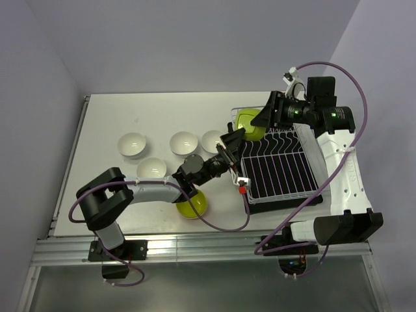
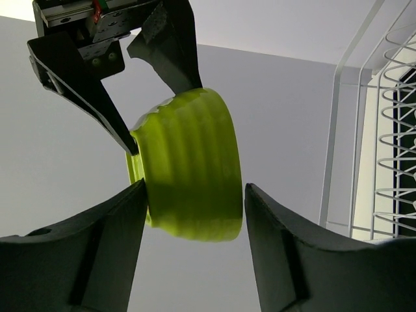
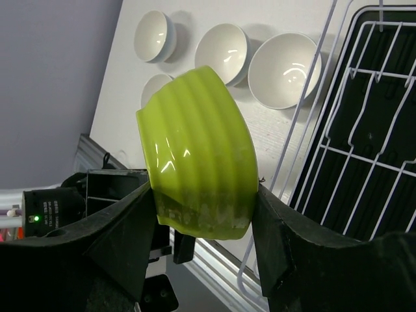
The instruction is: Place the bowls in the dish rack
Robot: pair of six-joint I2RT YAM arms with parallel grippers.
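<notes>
Right wrist view is showing my right claw (image 3: 201,195) pinching the lime green bowl (image 3: 195,143) on edge, with the dish rack (image 1: 279,162) lying just off to its right. My left claw (image 2: 195,192) is hanging spread, its fingers (image 2: 97,247) flanking that same bowl just ahead of it. I am judging the left should be backing clear while the right is lowering the bowl upright between prongs (image 2: 396,136) before letting go.

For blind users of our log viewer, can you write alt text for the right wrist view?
A lime green ribbed bowl is clamped between the right gripper's two black fingers, mid-frame. Behind it four white bowls sit on the white table, with the white wire dish rack on its black tray at the right.
</notes>
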